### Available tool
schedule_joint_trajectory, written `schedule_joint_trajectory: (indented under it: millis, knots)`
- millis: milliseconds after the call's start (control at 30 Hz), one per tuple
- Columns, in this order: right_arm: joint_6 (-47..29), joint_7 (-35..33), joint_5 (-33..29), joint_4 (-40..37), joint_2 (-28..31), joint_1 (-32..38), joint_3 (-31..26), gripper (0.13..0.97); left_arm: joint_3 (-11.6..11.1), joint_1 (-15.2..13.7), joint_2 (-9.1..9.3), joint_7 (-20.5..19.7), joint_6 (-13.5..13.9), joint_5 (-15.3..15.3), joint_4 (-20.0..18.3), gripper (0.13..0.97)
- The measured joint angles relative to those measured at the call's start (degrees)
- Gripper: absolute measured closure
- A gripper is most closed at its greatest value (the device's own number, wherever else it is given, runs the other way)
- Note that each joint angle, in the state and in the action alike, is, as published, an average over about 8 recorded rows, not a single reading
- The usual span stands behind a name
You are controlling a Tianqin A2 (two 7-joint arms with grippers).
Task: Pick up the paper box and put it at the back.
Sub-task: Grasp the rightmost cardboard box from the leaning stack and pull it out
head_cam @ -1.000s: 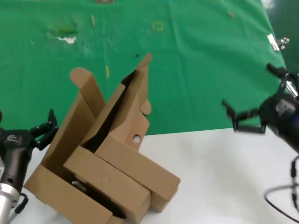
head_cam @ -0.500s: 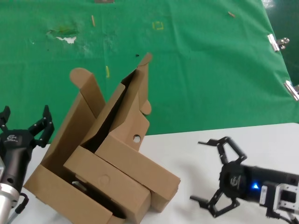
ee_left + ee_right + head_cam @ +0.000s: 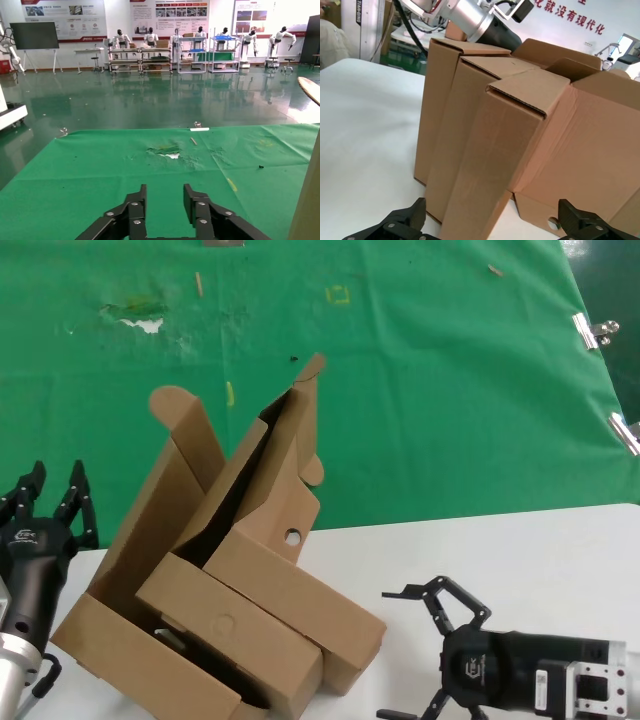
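- The green cloth (image 3: 420, 390) fills the far half of the scene, from about 9 o'clock round to 3 o'clock, with a small yellow square mark (image 3: 340, 295) near 12 o'clock; the white table (image 3: 540, 550) takes the near half.
- The paper box (image 3: 250, 540) sits at about 8 o'clock, straddling the cloth's front edge, its lid and side flaps standing open and a small round hole (image 3: 292, 537) punched in one flap.
- A second brown box (image 3: 225, 635) with a faint circle on its front wall lies nested against it on the near side, touching it.
- Handling, as I judge it: corrugated card is light and fairly stiff, but the raised flaps will fold under pressure. The doubled tray wall looks the soundest place to pinch, not a loose flap; lifting may drag the nested box along.
- The right claw (image 3: 432, 650) hovers above the table at about 5 o'clock, fingers spread wide and pointed at the boxes, holding nothing.
- The left claw (image 3: 47, 505) stands at 9 o'clock just beside the box, fingers (image 3: 80, 502) up and slightly parted, empty.
- Against half a second ago, the right claw has slid nearer the boxes and lower, and the left claw has partly closed. The boxes have not shifted.
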Motion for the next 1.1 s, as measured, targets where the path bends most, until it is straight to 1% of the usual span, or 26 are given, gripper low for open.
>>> schedule_joint_trajectory:
  millis: [133,200,233,400,433,500,700,733,1000,1033,1100]
  knots:
    - [-0.43,0.30,-0.22,-0.34,-0.55,0.29,-0.54,0.176,0.00,0.00,0.00,0.00,0.00,0.00,0.00,0.756]
    - [-0.65,0.46,-0.33,-0.54,-0.82,0.48,-0.82,0.204,0.00,0.00,0.00,0.00,0.00,0.00,0.00,0.801]
    - [-0.75,0.54,-0.38,-0.63,-0.94,0.58,-0.96,0.218,0.00,0.00,0.00,0.00,0.00,0.00,0.00,0.801]
    - [-1.21,0.83,-0.75,-1.07,-1.35,1.23,-1.56,0.288,0.00,0.00,0.00,0.00,0.00,0.00,0.00,0.870]
    - [-1.30,0.85,-0.82,-1.16,-1.39,1.37,-1.64,0.288,0.00,0.00,0.00,0.00,0.00,0.00,0.00,0.884]
    - [-1.45,0.87,-0.95,-1.35,-1.46,1.62,-1.79,0.333,0.00,0.00,0.00,0.00,0.00,0.00,0.00,0.912]
    - [-1.62,0.85,-1.22,-1.60,-1.54,1.95,-1.95,0.467,0.00,0.00,0.00,0.00,0.00,0.01,0.00,0.939]
    - [-1.60,0.89,-1.24,-1.57,-1.53,1.91,-1.93,0.467,0.00,0.00,0.00,0.00,0.00,0.01,0.00,0.945]
    - [-0.96,2.07,-1.40,-0.19,-0.77,0.92,-1.57,0.683,0.00,0.00,0.00,-0.02,0.00,0.02,0.00,0.957]
    - [-0.84,2.27,-1.42,0.08,-0.63,0.75,-1.50,0.683,0.00,0.00,0.00,-0.03,0.00,0.02,0.00,0.957]
    - [-0.58,2.70,-1.46,0.67,-0.31,0.35,-1.35,0.723,0.00,0.00,0.00,-0.04,0.00,0.02,0.00,0.957]
